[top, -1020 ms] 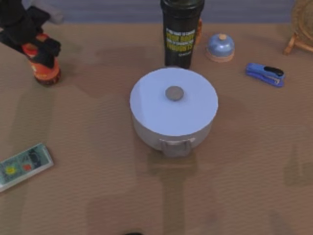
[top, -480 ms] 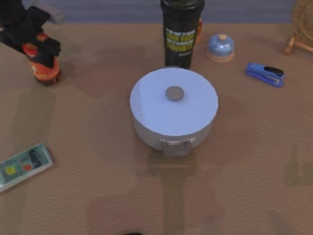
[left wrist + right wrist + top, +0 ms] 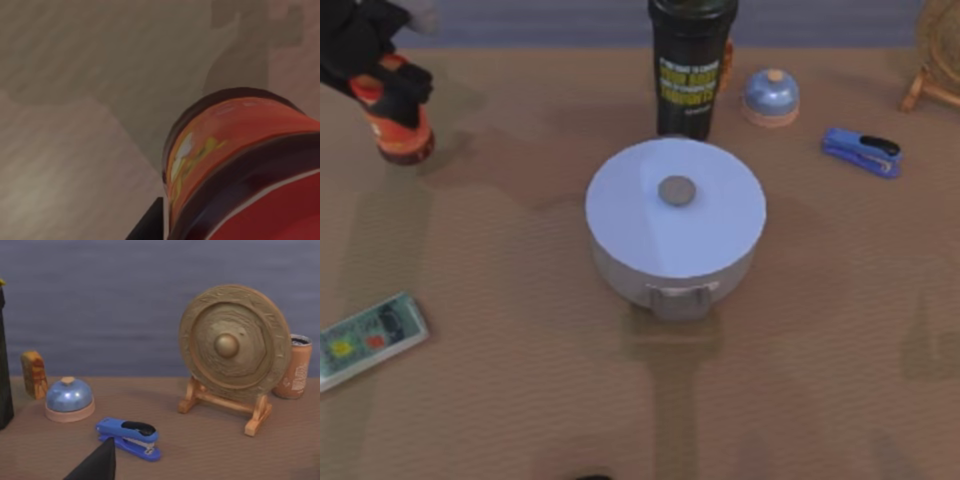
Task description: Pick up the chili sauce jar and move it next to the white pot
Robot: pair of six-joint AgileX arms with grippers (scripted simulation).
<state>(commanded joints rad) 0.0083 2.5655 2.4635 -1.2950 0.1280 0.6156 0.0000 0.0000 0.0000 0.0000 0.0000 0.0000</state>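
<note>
The chili sauce jar (image 3: 400,138), with its orange-red lid and orange label, is at the table's far left, and my left gripper (image 3: 388,86) is shut on its upper part. Its shadow lies apart from it on the table, so it hangs above the surface. In the left wrist view the jar (image 3: 235,165) fills the lower right of the frame beside one dark finger (image 3: 150,226). The white pot (image 3: 675,215), with its grey knob and side handle, stands at the table's middle, well to the right of the jar. My right arm is outside the top view.
A tall black tumbler (image 3: 692,65) stands just behind the pot. A blue bell (image 3: 770,97) and a blue stapler (image 3: 861,151) lie at the back right, with a gong stand (image 3: 232,352) and a can (image 3: 295,367) beyond. A remote (image 3: 368,338) lies front left.
My left gripper has risen with the jar, shifting slightly toward the back left in the top view. The pot and the other objects have not moved.
</note>
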